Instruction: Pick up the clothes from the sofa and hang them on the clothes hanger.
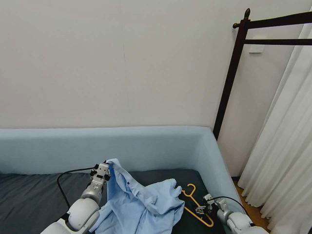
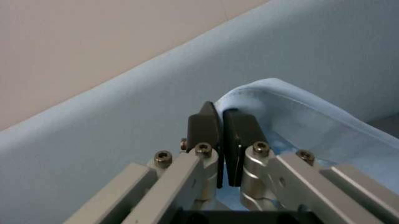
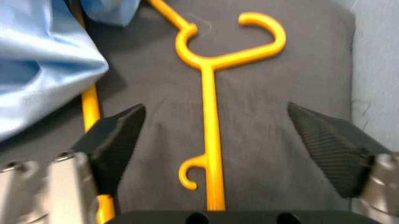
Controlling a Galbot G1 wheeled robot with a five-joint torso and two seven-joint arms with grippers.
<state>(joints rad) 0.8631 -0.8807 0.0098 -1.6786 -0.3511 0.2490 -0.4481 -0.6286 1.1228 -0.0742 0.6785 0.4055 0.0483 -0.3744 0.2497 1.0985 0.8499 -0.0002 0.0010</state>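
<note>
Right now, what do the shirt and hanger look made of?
Shirt, pinched in the left gripper: thin woven cloth, faint sheen; soft folds, stitched hem. Hanger, under the open right gripper: glossy yellow, smooth round rod; plastic or coated wire, unclear.

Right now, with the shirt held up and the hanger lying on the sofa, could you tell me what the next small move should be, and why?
Probably lower the right gripper onto the straight bar of the yellow hanger and close. It hovers open right above that bar, while the left gripper is shut on the blue shirt, holding it up.
</note>
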